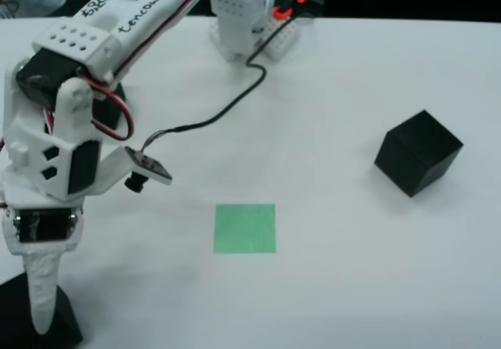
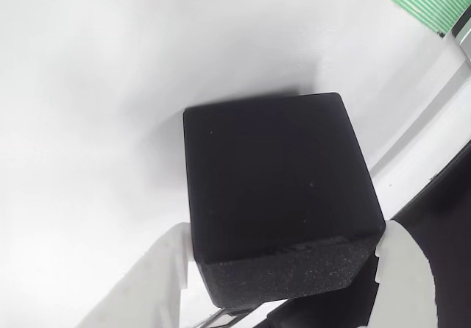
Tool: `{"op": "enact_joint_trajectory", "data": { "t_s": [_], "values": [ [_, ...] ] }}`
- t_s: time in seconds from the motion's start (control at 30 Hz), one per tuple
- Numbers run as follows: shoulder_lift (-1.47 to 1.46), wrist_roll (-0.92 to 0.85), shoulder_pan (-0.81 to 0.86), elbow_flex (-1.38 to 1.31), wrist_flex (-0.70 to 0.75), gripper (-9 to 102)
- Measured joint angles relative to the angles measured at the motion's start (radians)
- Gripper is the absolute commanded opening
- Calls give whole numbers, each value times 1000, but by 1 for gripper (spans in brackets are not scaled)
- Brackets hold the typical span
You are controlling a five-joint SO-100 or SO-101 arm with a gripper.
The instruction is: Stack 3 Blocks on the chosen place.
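In the view from above, my gripper (image 1: 41,306) points down at the bottom left corner, over a black block (image 1: 66,325) that it partly hides. The view that rides on the gripper has this block (image 2: 276,195) resting on the white table. A white finger (image 2: 158,284) presses against its left side and the other finger (image 2: 405,280) against its right, so my gripper (image 2: 283,273) is shut on it. A second black block (image 1: 417,153) sits alone at the right. The green striped square (image 1: 245,228) (image 2: 430,1) lies flat at mid table with nothing on it. A dark shape (image 1: 108,108) behind the arm is mostly hidden.
The arm's base (image 1: 246,20) stands at the far edge of the white table (image 1: 352,286). A black cable (image 1: 227,106) runs from it across the surface to the camera on the gripper. Bare surface surrounds the green square.
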Motion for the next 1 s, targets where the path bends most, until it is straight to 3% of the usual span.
{"op": "enact_joint_trajectory", "data": {
  "t_s": [0.67,1.0],
  "values": [
    [555,-6,-304,537,130,19],
    [825,-110,-408,857,169,19]
  ]
}}
